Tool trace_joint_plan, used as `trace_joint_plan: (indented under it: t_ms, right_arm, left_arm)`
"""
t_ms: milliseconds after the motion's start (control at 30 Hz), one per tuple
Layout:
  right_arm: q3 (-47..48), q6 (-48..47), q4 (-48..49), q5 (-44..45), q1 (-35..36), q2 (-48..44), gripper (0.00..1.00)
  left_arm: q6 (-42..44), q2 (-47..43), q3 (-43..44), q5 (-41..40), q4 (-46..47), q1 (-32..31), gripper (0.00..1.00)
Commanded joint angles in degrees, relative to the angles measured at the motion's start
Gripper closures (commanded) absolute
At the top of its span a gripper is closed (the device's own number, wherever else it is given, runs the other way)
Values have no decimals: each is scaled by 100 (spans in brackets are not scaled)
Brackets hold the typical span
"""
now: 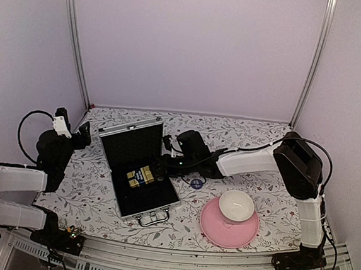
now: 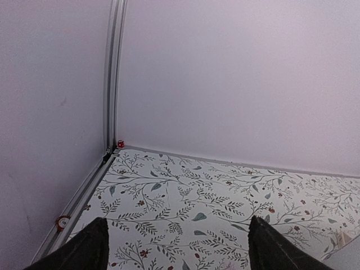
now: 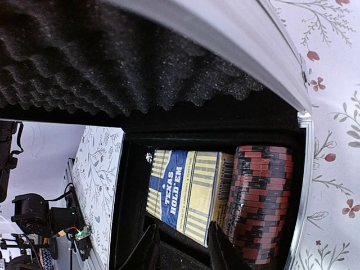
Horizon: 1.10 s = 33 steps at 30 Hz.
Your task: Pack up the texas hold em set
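Open briefcase [image 1: 132, 146], worktop [image 1: 256, 141] centre-left: card box [image 3: 185, 191] & chip stack [image 3: 261, 202] inside. R gripper [image 3: 183, 236] above them, fingers slightly parted, empty. Loose blue disc [image 1: 196, 182] just right of briefcase, nearest R arm [image 1: 248, 161]. L gripper [image 2: 177, 247] spread.

White-and-black left arm [image 1: 18, 181]: folded back at own side, forearm raised. Left hand [image 1: 82, 133]: black fingers [image 2: 84, 247] spread wide, empty. White-and-black right arm [image 1: 248, 161]: elbow high at far right, forearm stretched leftward, wrist pitched down. Right hand [image 1: 163, 164]: black fingers [image 3: 222, 250] narrowly parted, gripping nothing. Hands well apart.
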Motion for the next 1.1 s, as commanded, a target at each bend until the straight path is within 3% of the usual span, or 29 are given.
trace_joint_plan:
  t_ms: [0, 233, 500, 800, 1067]
  right_arm:
    - [-83, -293, 15, 282, 84, -411, 70]
    - [-59, -116, -169, 314, 183, -282, 67]
    - [118, -234, -888, 1123, 352, -296, 66]
    - [159, -284, -789, 1086, 410, -294, 65]
    - [220, -491, -596, 1013, 490, -288, 70]
  left_arm:
    - [59, -9, 64, 56, 55, 28, 15]
    - [57, -9, 60, 46, 63, 30, 14]
    - [57, -9, 56, 47, 64, 25, 15]
    - [57, 0, 63, 47, 55, 27, 15]
    - [57, 0, 70, 46, 46, 24, 15]
